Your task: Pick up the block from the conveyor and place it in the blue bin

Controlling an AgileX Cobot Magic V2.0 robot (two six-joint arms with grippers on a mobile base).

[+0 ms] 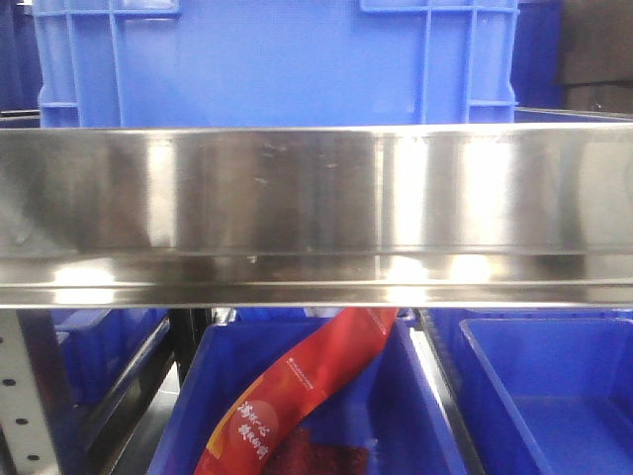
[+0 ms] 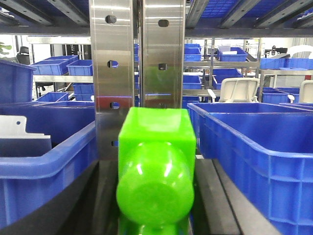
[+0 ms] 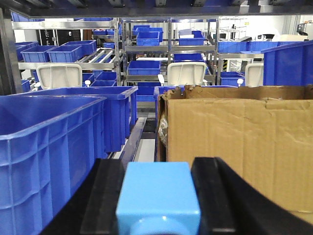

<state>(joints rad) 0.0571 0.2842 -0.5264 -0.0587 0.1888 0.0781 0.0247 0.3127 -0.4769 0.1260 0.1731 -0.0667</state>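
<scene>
Pinching a light-blue block (image 3: 157,193) between the black fingers (image 3: 108,196) of the right gripper (image 3: 157,205), pressing flat against its left and right faces, with a rounded boss just peeking at the near bottom edge. Seeming likewise to be clamping a green block (image 2: 156,129) in the left gripper (image 2: 156,196), with dark fingers (image 2: 225,196) flanking it on either side, though not confirming contact as clearly there. Carrying both blocks in the air among shelving and not finding the conveyor in any view. Holding the green block between two blue bins (image 2: 254,156), one left and one right, with steel uprights (image 2: 112,73) just beyond it. Holding the light-blue block between a blue bin (image 3: 49,147) at left and a cardboard box (image 3: 239,152) at right. Catching, in the front view, only a steel shelf rail (image 1: 316,198) and a red packet (image 1: 297,396) lying in a lower bin, and finding neither gripper nor block there. Judging both blocks as light, stiff moulded plastic, unlikely to crush or chip under the pads. Expecting the glossy skin, plainly shining on the green one, to be slippery. Favouring, therefore, a hold on the two flat parallel faces of the cube body, near its middle. Avoiding the rounded boss, likely to squirt out from flat pads.
</scene>
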